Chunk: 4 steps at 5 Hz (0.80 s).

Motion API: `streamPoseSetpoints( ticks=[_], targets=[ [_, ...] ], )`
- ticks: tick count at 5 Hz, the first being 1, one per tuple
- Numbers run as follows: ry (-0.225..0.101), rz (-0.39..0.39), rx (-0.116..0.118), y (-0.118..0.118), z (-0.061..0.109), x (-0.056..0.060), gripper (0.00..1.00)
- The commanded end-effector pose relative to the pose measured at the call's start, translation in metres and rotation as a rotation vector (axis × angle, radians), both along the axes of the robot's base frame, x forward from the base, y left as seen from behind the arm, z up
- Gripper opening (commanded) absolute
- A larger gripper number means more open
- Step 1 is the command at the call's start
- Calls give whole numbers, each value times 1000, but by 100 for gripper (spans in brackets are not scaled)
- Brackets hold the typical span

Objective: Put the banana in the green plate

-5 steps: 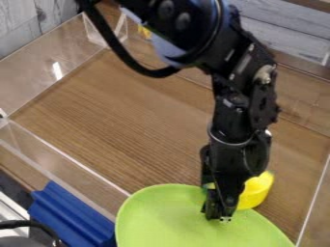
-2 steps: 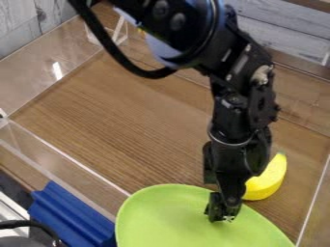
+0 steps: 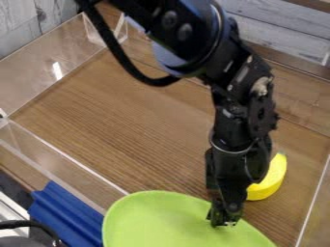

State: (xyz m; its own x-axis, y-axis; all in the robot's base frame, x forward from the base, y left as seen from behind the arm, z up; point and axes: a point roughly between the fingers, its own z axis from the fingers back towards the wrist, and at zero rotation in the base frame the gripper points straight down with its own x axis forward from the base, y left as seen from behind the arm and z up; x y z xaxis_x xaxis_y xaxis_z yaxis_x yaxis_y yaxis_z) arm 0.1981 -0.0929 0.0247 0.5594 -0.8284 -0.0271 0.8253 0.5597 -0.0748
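Banana (image 3: 268, 177), a short, plump, bright-yellow toy, lies on the wooden table just beside the large lime-green plastic plate (image 3: 149, 217), not in it. Black gripper (image 3: 225, 217) hangs over the plate, jaws apart, empty; placement remains undone.

Soft even light, slight blur

The arm hides much of the banana (image 3: 267, 177); the green plate (image 3: 154, 220) seems cropped below.
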Motion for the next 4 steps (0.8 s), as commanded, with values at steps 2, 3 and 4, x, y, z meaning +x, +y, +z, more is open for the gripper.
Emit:
streamPoseSetpoints(
  ticks=[2,3,4],
  targets=[
    [-14,-9,-5,-3,-2,2,0],
    [-14,-2,-1,-2,1,2,0],
    [-17,7,-1,0,6,0,0]
  ],
)
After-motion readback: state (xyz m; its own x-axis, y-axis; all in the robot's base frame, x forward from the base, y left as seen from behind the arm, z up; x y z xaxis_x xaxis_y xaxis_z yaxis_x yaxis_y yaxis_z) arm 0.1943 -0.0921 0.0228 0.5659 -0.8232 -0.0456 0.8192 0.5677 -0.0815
